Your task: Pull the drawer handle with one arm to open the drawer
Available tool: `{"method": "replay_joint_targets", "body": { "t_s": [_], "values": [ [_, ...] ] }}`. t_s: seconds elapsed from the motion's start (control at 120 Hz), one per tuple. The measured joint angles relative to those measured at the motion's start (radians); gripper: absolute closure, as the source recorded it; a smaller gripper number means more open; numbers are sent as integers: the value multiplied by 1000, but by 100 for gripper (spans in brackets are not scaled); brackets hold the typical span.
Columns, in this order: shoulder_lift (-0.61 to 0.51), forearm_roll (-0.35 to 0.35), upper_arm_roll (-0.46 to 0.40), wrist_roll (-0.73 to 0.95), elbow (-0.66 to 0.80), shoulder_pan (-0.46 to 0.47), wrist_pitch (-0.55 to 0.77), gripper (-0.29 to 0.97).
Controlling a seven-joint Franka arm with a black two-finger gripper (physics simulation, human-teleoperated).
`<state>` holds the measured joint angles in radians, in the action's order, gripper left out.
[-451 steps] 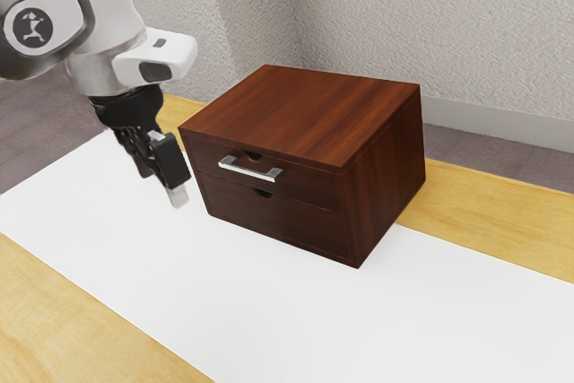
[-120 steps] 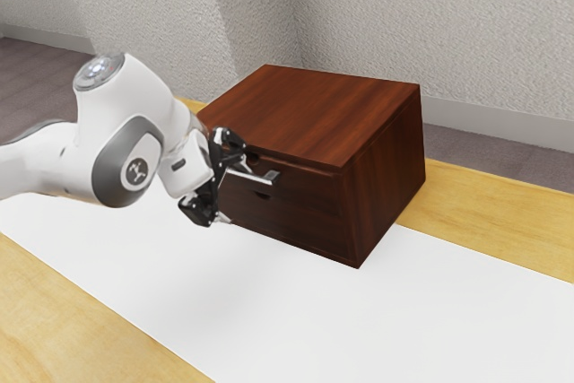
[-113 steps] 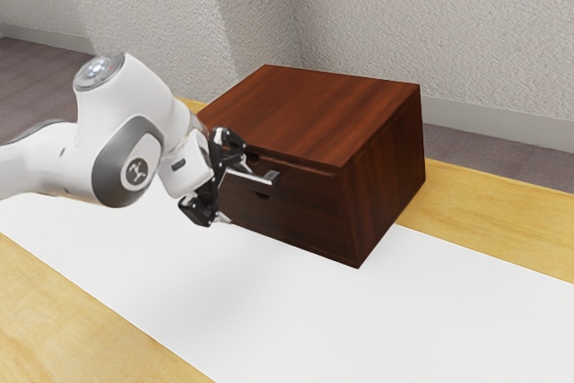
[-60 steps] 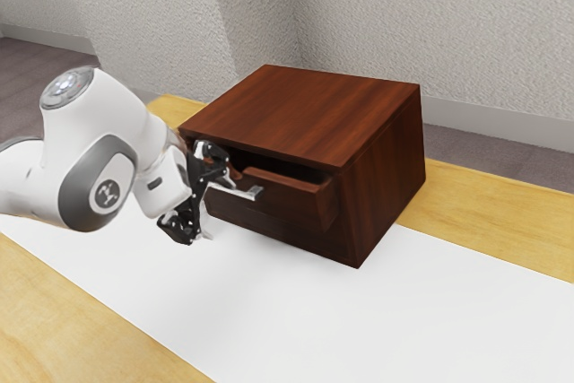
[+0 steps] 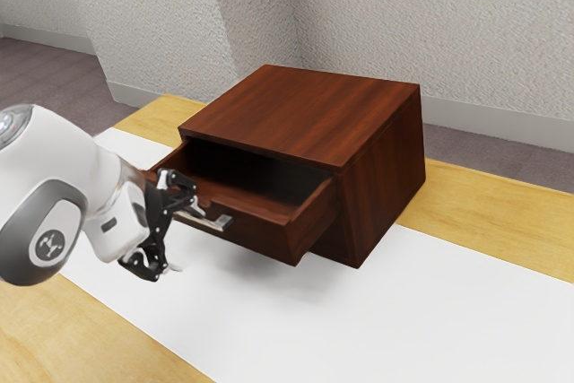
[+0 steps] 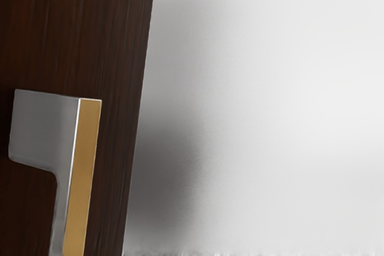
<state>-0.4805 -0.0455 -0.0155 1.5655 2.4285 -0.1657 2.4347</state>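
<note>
A dark wooden cabinet (image 5: 305, 114) stands on the table, and its upper drawer (image 5: 260, 232) is pulled well out toward the exterior view's left, with a dark hollow showing inside. The silver drawer handle (image 5: 213, 219) sits on the drawer's front. My gripper (image 5: 184, 210) is open, one finger hooked at the handle's left end, with the white arm behind it at the lower left. In the wrist view the handle (image 6: 72, 166) lies close under my hand against the dark drawer front (image 6: 78, 28).
A white mat (image 5: 359, 311) covers the wooden table (image 5: 484, 213) under and in front of the cabinet. A textured wall rises behind the cabinet. The mat (image 6: 270, 118) also spreads beside the drawer front in the wrist view.
My gripper has drawn back toward the exterior view's lower left with the handle, and the drawer has slid from barely open to far out of the cabinet.
</note>
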Motion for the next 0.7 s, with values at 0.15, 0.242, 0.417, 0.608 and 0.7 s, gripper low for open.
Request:
{"method": "replay_joint_targets", "body": {
  "t_s": [0.15,0.242,0.417,0.608,0.7],
  "values": [
    [-85,0,3,-4,71,0,-2,2],
    [-125,1,4,-7,101,0,-5,1],
    [-192,-1,5,-11,153,1,-11,0],
    [-265,-1,13,-17,194,2,-25,0],
    [-331,-1,16,-20,85,8,-61,0]
  ]
}}
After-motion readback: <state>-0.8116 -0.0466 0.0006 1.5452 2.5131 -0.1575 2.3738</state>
